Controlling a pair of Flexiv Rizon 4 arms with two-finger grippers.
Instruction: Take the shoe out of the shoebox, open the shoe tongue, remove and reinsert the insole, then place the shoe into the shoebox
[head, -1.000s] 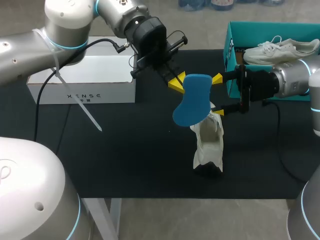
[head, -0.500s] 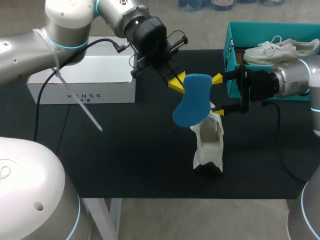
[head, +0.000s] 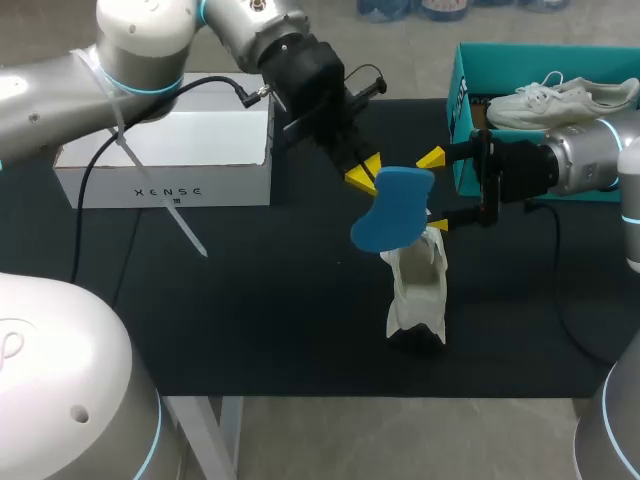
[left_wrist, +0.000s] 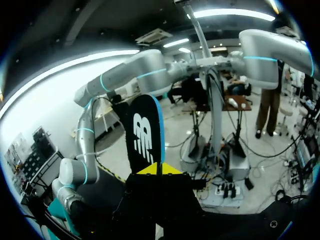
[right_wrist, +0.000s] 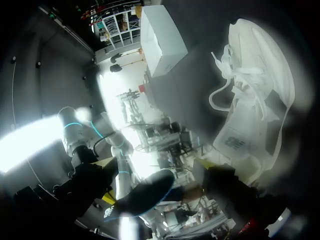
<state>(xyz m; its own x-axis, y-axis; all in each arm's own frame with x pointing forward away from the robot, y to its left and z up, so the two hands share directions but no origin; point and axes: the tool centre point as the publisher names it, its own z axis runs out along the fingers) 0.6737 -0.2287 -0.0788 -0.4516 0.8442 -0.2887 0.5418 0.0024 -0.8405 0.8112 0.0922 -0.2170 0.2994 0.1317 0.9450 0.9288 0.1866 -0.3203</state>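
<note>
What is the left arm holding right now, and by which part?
The blue foam insole, pinched at one end between the left gripper's fingers; its free end points down toward the white shoe.

The left gripper (left_wrist: 159, 169) grips one end of the insole (left_wrist: 145, 135), its yellow tips pressed against it from both sides. The insole extends ahead of the fingers, showing a dark face with a white logo and a blue rim along one edge. Behind it, the right arm (left_wrist: 125, 75) arches across.
</note>
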